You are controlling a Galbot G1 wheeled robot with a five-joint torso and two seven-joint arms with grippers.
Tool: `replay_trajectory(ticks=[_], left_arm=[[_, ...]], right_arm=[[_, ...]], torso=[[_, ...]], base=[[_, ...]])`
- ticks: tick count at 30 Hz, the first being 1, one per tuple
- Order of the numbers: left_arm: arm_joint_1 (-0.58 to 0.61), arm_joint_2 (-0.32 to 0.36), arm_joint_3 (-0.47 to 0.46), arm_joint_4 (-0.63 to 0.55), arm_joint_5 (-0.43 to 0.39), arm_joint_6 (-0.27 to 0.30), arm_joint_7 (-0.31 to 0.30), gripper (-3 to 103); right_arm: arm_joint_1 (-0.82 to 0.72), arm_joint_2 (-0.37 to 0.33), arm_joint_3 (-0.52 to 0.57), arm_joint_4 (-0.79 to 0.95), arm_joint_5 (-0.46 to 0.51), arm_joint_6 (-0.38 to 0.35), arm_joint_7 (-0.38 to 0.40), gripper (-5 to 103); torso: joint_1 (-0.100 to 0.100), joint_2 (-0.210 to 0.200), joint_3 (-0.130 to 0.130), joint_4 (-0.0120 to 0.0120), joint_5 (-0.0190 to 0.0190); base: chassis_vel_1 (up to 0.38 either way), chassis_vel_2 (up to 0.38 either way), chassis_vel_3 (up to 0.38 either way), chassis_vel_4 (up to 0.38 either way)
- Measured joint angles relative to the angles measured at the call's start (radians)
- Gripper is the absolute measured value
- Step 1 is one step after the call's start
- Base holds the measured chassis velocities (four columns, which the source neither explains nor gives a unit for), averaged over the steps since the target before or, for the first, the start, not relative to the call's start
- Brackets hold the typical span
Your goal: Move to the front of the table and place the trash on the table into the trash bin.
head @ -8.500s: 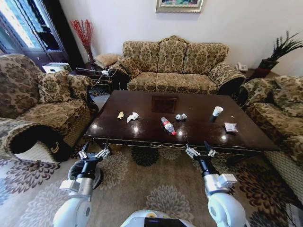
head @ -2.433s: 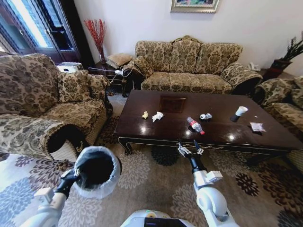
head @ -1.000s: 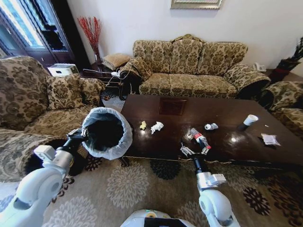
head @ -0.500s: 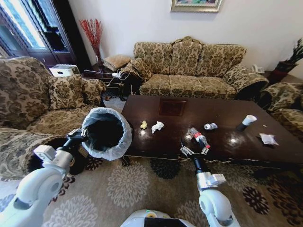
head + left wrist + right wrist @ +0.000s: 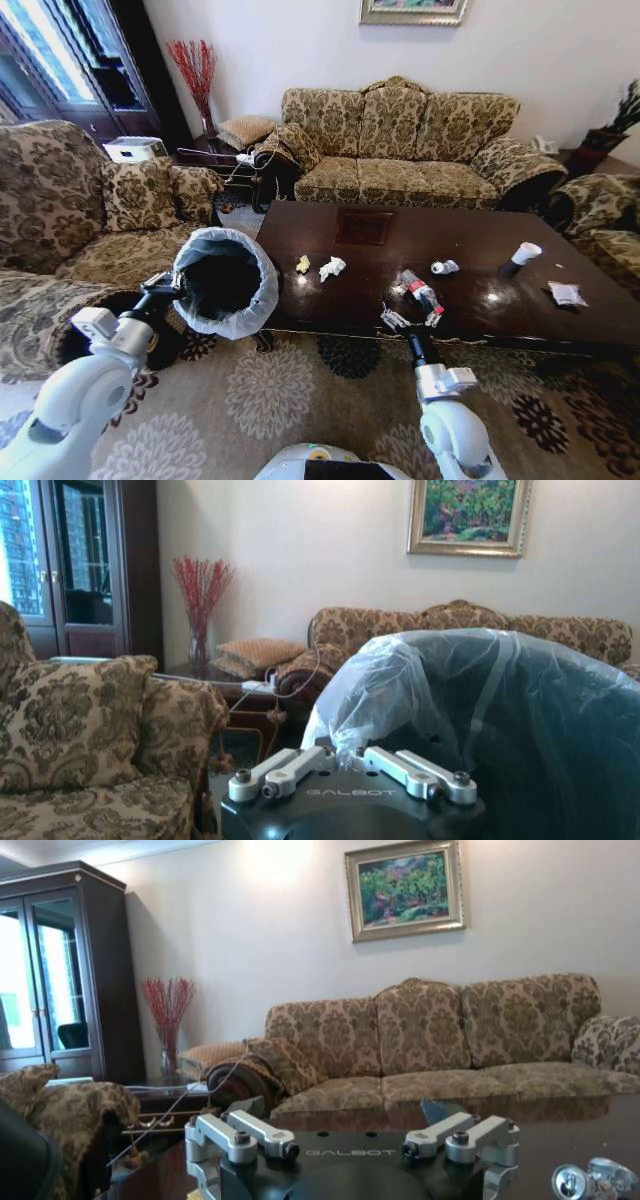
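Nothing moved since half a second earlier: left gripper [image 5: 160,288] stayed clamped on trash bin [image 5: 226,281]; right gripper [image 5: 412,320], jaws wide, hovered near plastic bottle [image 5: 421,291], ungrasped.

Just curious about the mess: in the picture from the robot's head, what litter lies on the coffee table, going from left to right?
Yellowish scrap → crumpled tissue → plastic bottle → small can → paper cup → clear wrapper.

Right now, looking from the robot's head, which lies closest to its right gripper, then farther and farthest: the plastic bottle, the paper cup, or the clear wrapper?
1. Plastic bottle, just beyond the right gripper at the table's near edge.
2. Paper cup, farther right and back.
3. Clear wrapper, farthest right.
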Motion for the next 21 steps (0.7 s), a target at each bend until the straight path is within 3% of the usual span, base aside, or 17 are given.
replay_trajectory(ticks=[21], left_arm=[[0.000,0.000,0.000,0.000,0.000,0.000,0.000,3]], right_arm=[[0.000,0.000,0.000,0.000,0.001,0.000,0.000,100]], torso=[[0.000,0.000,0.000,0.0000,0.0000]], base=[[0.000,0.000,0.000,0.000]])
